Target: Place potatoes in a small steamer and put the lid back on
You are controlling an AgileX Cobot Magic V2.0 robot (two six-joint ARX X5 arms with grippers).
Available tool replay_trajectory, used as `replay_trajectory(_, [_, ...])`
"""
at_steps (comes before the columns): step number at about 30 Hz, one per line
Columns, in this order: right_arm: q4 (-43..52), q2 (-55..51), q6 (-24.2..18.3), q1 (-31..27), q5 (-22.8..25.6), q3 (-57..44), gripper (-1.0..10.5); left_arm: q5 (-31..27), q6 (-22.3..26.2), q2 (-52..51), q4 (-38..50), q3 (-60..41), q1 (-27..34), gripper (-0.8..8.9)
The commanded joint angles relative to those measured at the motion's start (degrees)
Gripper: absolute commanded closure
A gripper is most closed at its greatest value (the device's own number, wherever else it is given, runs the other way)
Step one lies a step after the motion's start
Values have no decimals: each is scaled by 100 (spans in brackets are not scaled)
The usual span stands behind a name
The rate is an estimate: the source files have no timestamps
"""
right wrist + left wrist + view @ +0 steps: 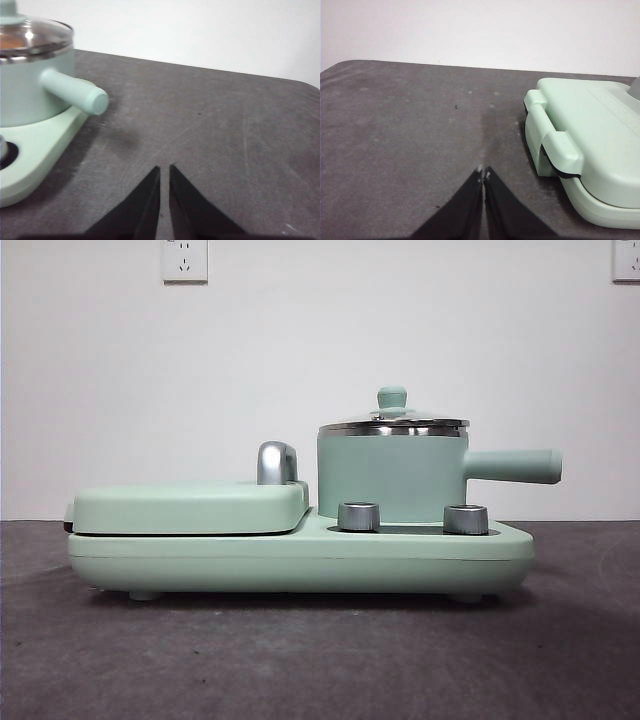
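The small mint-green steamer (385, 480) stands on the right half of a mint-green cooker base (300, 558), its straight side handle (515, 466) pointing right. The glass lid (393, 424) sits flat on its steel rim. In the right wrist view the steamer (25, 90) and the lid (37, 36) show off to one side; an orange-brown patch (9, 43) shows through the glass, and the potato is otherwise hidden. My right gripper (164, 169) is shut and empty over bare table, apart from the handle. My left gripper (483, 172) is shut and empty beside the cooker's griddle end.
A flat mint-green griddle cover (190, 508) with a chrome handle (276, 462) fills the cooker's left half; it also shows in the left wrist view (590, 135). Two steel dials (359, 516) (466, 519) stand in front of the steamer. Dark grey table, white wall behind. Neither arm shows in the front view.
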Motion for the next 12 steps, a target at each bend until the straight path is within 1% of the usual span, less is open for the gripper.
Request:
replay_trajectory(1, [103,-234,-48,-35,24,-225,919,-22,-13,-4,68,-114,4,808])
replay_trajectory(5, [190,-378,11,-44,22,-546,919,-22,-11,-4,66,-114,4,808])
replay_trajectory(9, [227,-378,-31,-55,24,-546,919,-22,-11,-2,63,-114,4,808])
replay_trajectory(12, [225,-378,13,-59,-26,-546,919,-22,-11,-2,66,-114,4,808])
